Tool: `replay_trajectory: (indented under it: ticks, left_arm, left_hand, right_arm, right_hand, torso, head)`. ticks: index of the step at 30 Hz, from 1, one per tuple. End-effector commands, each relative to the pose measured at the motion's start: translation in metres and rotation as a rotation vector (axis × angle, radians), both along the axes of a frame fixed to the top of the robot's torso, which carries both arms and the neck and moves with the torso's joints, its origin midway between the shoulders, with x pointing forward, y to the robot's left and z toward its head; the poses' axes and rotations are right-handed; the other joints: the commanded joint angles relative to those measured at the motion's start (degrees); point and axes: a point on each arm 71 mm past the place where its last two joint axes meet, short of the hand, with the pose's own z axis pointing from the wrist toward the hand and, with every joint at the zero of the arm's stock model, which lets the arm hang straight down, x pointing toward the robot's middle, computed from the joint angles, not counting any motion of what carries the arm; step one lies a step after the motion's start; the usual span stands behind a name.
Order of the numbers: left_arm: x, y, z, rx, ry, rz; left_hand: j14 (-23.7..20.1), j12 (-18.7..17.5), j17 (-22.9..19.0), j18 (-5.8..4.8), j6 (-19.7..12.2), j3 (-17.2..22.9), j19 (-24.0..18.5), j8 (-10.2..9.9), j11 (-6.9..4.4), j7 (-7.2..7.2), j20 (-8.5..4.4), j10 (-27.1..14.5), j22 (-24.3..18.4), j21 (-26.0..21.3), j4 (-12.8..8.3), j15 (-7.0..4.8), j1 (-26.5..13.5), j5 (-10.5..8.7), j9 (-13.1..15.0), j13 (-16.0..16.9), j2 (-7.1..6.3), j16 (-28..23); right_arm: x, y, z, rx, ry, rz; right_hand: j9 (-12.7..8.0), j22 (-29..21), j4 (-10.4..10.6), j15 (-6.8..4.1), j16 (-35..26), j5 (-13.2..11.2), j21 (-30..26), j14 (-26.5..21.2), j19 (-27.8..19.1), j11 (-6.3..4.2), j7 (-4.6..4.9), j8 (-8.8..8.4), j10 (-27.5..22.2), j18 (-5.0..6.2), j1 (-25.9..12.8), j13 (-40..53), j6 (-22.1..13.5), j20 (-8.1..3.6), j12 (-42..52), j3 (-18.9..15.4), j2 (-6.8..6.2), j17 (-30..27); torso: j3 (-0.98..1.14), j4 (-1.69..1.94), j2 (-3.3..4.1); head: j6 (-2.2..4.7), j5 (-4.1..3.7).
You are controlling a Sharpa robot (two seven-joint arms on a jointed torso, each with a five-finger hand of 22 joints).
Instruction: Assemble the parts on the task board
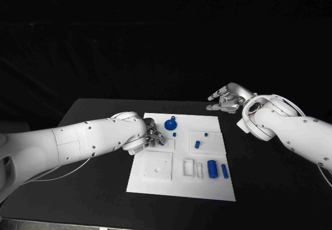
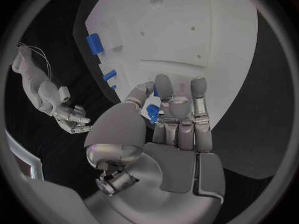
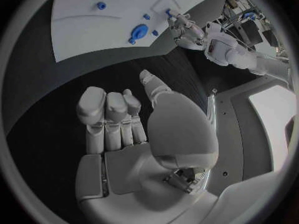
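Item 1, nearest: task board (image 1: 181, 184), white plate at table centre. Along its near edge, toward 5 o'clock, a blue cylinder (image 1: 212, 169) and a slimmer blue pin (image 1: 225, 171) lie side by side, long axes running near-to-far.

Item 2: left hand (image 1: 152, 137), over the board's left edge at about 9 o'clock. Thumb and fingers pinch a small blue part (image 2: 152, 113); the rest of the hand is not curled around it.

Item 3: two small blue pegs (image 1: 197, 144) at board centre-right, at 3 o'clock from the left hand, well within its reach.

Item 4: blue round part with stem (image 1: 171, 125), toward 12 o'clock, just beyond the left hand.

Item 5, farthest: right hand (image 1: 225, 100), off the board at 1 o'clock, above the black table (image 1: 97, 110); fingers curled, holding nothing. Judged the less convenient hand for the next placement.
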Motion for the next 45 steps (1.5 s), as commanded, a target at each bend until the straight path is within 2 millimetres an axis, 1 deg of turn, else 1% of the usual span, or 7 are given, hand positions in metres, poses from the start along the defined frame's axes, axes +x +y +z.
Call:
replay_trajectory:
  ticks: [1, 8, 16, 27, 31, 38, 45]
  left_arm:
    - [-0.0035, 0.0004, -0.0061, 0.035, 0.033, -0.019]
    - [-0.0036, 0.0014, -0.0063, 0.041, 0.035, -0.02]
    - [-0.0034, 0.0028, -0.0063, 0.047, 0.033, -0.018]
    - [-0.0034, 0.0032, -0.0067, 0.056, 0.039, -0.024]
    - [-0.0035, 0.0028, -0.0068, 0.057, 0.042, -0.027]
    - [-0.0033, 0.0023, -0.0071, 0.06, 0.046, -0.031]
    - [-0.0031, 0.0017, -0.0074, 0.062, 0.05, -0.037]
  left_hand:
    - [0.2, 0.2, 0.1, -0.63, 9.2, 1.9, 0.4, 0.4, -0.77, -5.76, 0.0, 2.6, 1.1, 0.0, -2.3, -0.32, 0.0, -0.17, 22.5, 0.1, 0.81, 0.4]
    - [0.3, 0.8, 0.9, -0.56, 9.4, 1.9, 0.3, 0.4, -0.81, -5.84, 0.08, 2.6, 1.1, 0.2, -2.3, -0.29, 0.0, -0.35, 23.3, 0.3, 0.96, 1.0]
    - [0.4, 1.2, 1.6, -0.49, 9.6, 1.8, 0.3, 0.4, -0.86, -5.92, 0.15, 2.6, 1.1, 0.4, -2.3, -0.28, 0.0, -0.4, 23.9, 0.4, 1.07, 1.4]
    - [0.6, 2.3, 3.2, -0.25, 10.1, 1.9, 0.1, 0.5, -0.96, -6.11, 0.4, 2.6, 1.1, 0.9, -2.2, -0.2, -0.3, -0.6, 25.4, 0.8, 1.52, 2.5]
    - [0.7, 2.5, 3.5, -0.2, 10.3, 1.9, 0.1, 0.5, -0.98, -6.16, 0.47, 2.6, 1.1, 1.0, -2.1, -0.16, -0.4, -0.7, 25.6, 0.8, 1.77, 2.7]
    - [0.8, 3.1, 4.4, -0.01, 10.6, 2.1, 0.0, 0.5, -1.02, -6.28, 0.7, 2.6, 1.1, 1.2, -1.8, -0.09, -0.8, -1.21, 26.4, 1.1, 2.44, 3.2]
    - [1.0, 4.0, 5.7, 0.18, 11.3, 1.8, 0.0, 0.5, -1.09, -6.48, 0.97, 2.6, 1.1, 1.6, -1.1, -0.01, -1.4, -2.47, 27.3, 1.4, 3.24, 4.0]
  right_arm:
    - [0.0, 0.0012, -0.0004, -0.006, 0.008, 0.011]
    - [0.0001, 0.0008, -0.0006, -0.007, 0.009, 0.01]
    - [0.0004, 0.0003, -0.0008, -0.007, 0.009, 0.009]
    - [0.0007, -0.0001, -0.0011, -0.008, 0.01, 0.007]
    - [0.0008, -0.0002, -0.0012, -0.008, 0.011, 0.007]
    - [0.0008, -0.0005, -0.0013, -0.008, 0.011, 0.006]
    - [0.0009, -0.0008, -0.0015, -0.009, 0.012, 0.006]
  right_hand:
    - [-0.1, 6.7, 0.0, 0.17, -0.3, 0.3, -0.2, -0.1, 2.0, 0.11, -0.06, -0.26, -0.4, 0.69, -0.7, -0.1, 0.4, 0.25, 0.0, 0.1, 0.05, 0.0]
    - [-0.1, 6.7, 0.0, 0.17, -0.4, 0.4, -0.3, -0.1, 2.0, 0.12, -0.07, -0.27, -0.3, 0.69, -0.7, -0.1, 0.4, 0.25, 0.1, 0.1, 0.07, 0.0]
    - [-0.1, 6.7, 0.0, 0.17, -0.4, 0.4, -0.3, -0.1, 2.0, 0.12, -0.07, -0.27, -0.3, 0.69, -0.7, -0.1, 0.4, 0.25, 0.1, 0.1, 0.07, 0.0]
    - [-0.1, 6.6, -0.1, 0.16, -0.4, 0.5, -0.3, -0.1, 2.0, 0.11, -0.07, -0.27, -0.4, 0.69, -0.7, -0.1, 0.4, 0.24, 0.0, 0.2, 0.08, 0.0]
    - [-0.1, 6.6, -0.1, 0.16, -0.4, 0.5, -0.3, -0.1, 2.0, 0.11, -0.07, -0.27, -0.4, 0.69, -0.7, -0.1, 0.4, 0.24, 0.0, 0.2, 0.08, 0.0]
    - [-0.1, 6.7, -0.1, 0.16, -0.4, 0.7, -0.3, -0.1, 2.0, 0.09, -0.08, -0.26, -0.3, 0.69, -0.7, -0.1, 0.5, 0.24, 0.1, 0.3, 0.1, 0.0]
    - [-0.1, 6.7, -0.2, 0.15, -0.4, 0.7, -0.3, -0.1, 2.0, 0.08, -0.1, -0.26, -0.3, 0.68, -0.7, -0.1, 0.5, 0.23, 0.1, 0.4, 0.1, 0.0]
  torso:
    - [0.0, -0.04, 0.01]
    - [-0.02, -0.04, 0.01]
    - [-0.04, 0.0, -0.01]
    - [-0.03, 0.0, 0.01]
    - [-0.02, -0.02, 0.01]
    - [0.01, -0.04, -0.02]
    - [0.01, -0.03, 0.0]
  head:
    - [0.0, 0.04]
    - [-0.14, 0.03]
    - [-0.12, 0.02]
    - [-0.17, 0.01]
    - [-0.29, 0.03]
    - [-0.26, 0.05]
    - [-0.19, 0.05]
